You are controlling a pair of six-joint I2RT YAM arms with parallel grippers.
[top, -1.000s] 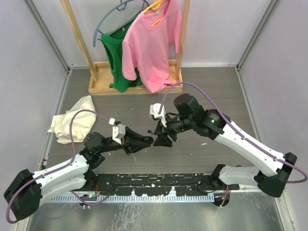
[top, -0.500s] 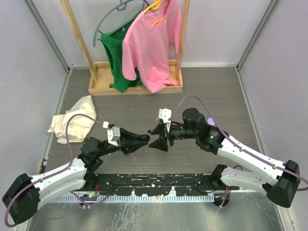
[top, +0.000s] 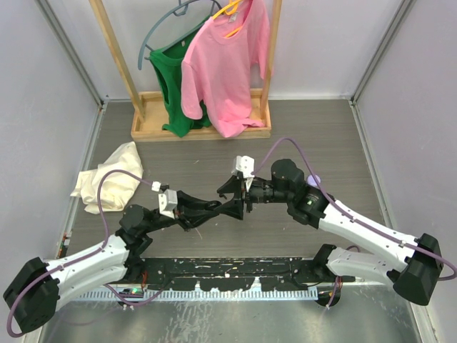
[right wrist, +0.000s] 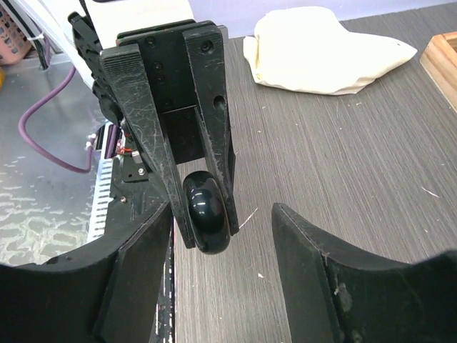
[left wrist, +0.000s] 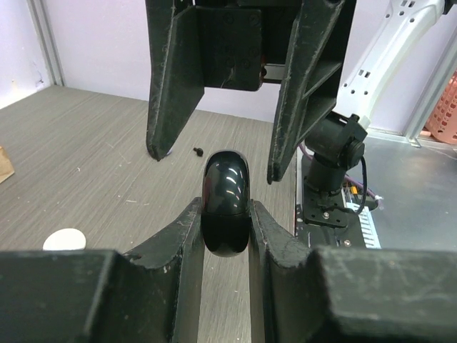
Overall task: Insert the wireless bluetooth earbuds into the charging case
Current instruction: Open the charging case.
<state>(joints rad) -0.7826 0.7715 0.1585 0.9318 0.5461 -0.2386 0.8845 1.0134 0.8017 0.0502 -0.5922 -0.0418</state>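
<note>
The left gripper (left wrist: 226, 218), clamped on the black charging case (left wrist: 226, 191), held its long axis pointing straight between the right gripper's (right wrist: 218, 232) parted jaws.

Right fingers (right wrist: 325, 268) gape, seemingly wide enough to pass the case (right wrist: 206, 213).

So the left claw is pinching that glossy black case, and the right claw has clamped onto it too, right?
Not quite. The left gripper does pinch the black charging case, but the right gripper is not clamped on it. Its jaws stand open, spread wider than the case, with a gap on each side. The left wrist view shows this.
</note>
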